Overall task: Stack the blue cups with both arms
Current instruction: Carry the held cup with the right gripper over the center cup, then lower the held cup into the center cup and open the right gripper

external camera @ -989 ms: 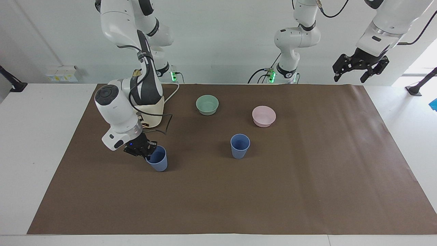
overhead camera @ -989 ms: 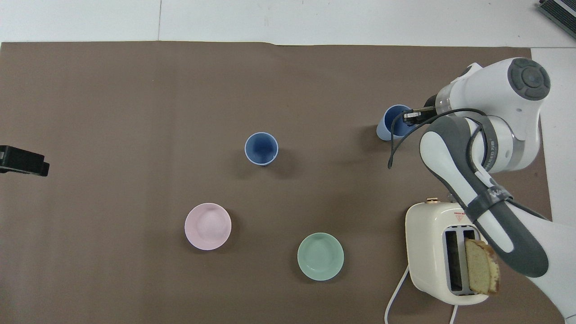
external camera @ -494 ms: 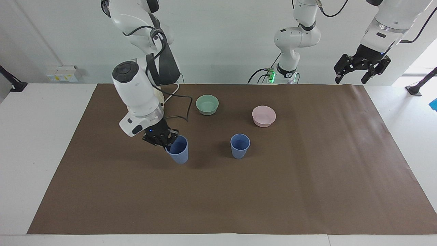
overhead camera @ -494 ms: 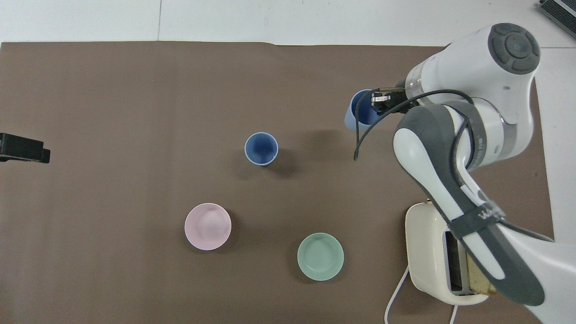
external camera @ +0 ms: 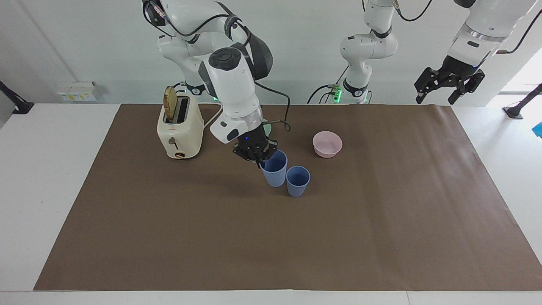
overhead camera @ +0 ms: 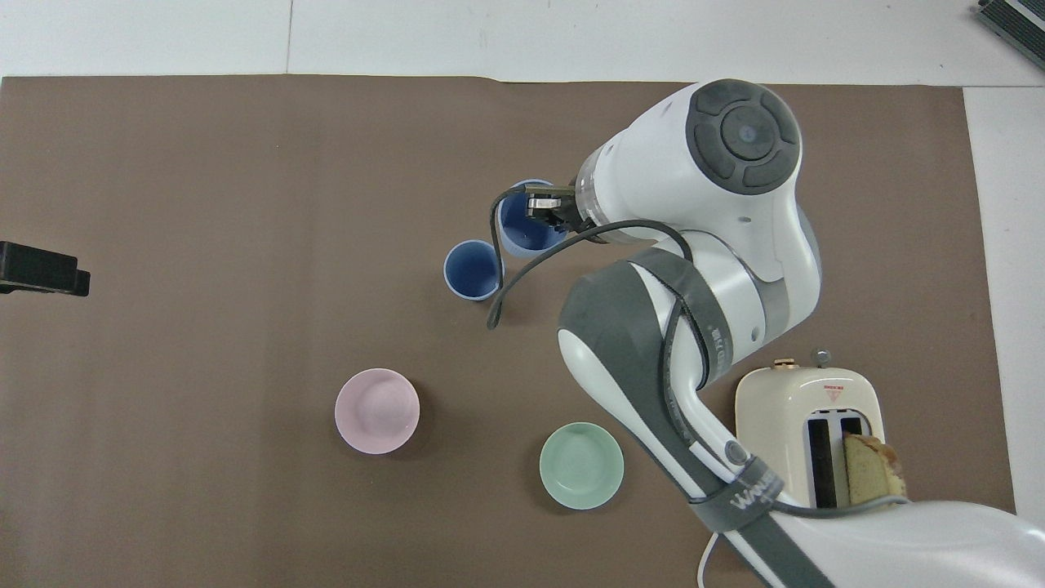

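Blue cup [external camera: 274, 168] rim pinched in right pincer [external camera: 256, 157].

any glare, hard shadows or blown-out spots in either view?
Facing view: soft shadow under the held cup and standing cup; window glare blows out the edge by the left gripper. Overhead view: even light, no glare; right gripper sharp.

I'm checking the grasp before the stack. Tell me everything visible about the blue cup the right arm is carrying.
The carried blue cup is a small, matte, periwinkle tumbler, tapered and handleless, looking like plastic. Its mouth faces up, tilted slightly, and it looks empty. The right end effector is shut on its rim, one finger inside the mouth. It appears lifted off the brown mat, just beside the other blue cup, not yet over it; whether the two touch cannot be told.
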